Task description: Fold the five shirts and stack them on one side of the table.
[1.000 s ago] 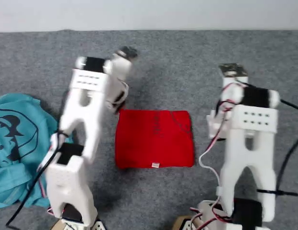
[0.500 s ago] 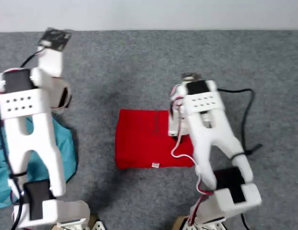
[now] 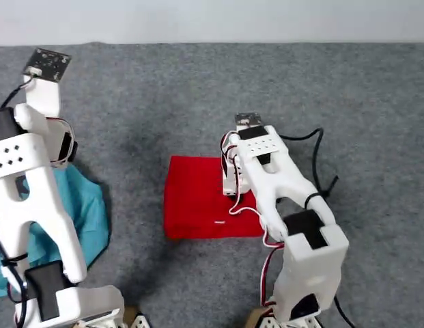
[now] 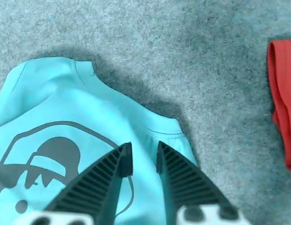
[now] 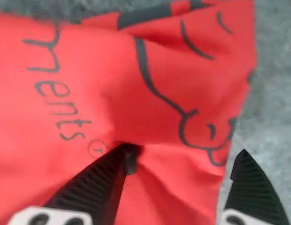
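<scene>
R hand [image 5: 185, 159] apart on folded red shirt [image 3: 194, 198]; prob. stacking step. Next: clamp its edge, drag to worktop [image 3: 300, 82] side.

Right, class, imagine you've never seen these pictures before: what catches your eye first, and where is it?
The bright red folded shirt in the middle of the grey table stands out first, with the right gripper open, low over its printed part. Next comes the teal shirt with a dark cartoon print at the table's left edge. The left gripper is just above it, fingers barely apart.
</scene>
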Action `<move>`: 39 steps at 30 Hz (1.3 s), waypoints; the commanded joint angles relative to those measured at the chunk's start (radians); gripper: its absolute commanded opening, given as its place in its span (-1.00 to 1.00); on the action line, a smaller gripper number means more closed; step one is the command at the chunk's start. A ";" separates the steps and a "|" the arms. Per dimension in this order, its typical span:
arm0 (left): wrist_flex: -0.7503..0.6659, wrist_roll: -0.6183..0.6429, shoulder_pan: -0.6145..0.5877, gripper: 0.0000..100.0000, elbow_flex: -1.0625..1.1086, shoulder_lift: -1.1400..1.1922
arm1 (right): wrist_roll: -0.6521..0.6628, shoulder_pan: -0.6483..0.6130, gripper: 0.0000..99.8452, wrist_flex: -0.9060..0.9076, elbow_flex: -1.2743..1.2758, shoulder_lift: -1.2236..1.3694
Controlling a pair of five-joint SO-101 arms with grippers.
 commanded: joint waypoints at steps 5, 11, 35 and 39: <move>0.025 -0.002 -0.002 -0.81 0.002 -0.040 | -0.005 -0.005 -0.74 0.071 -0.138 0.160; 0.023 -0.005 -0.002 -0.81 0.002 -0.040 | 0.080 -0.001 -0.99 0.229 -0.318 0.246; 0.026 -0.002 -0.005 -0.82 0.002 -0.044 | 0.809 0.653 -0.98 0.414 -0.591 0.091; 0.026 -0.002 -0.008 -0.82 0.002 -0.049 | 0.924 0.725 -0.98 0.358 -0.706 0.094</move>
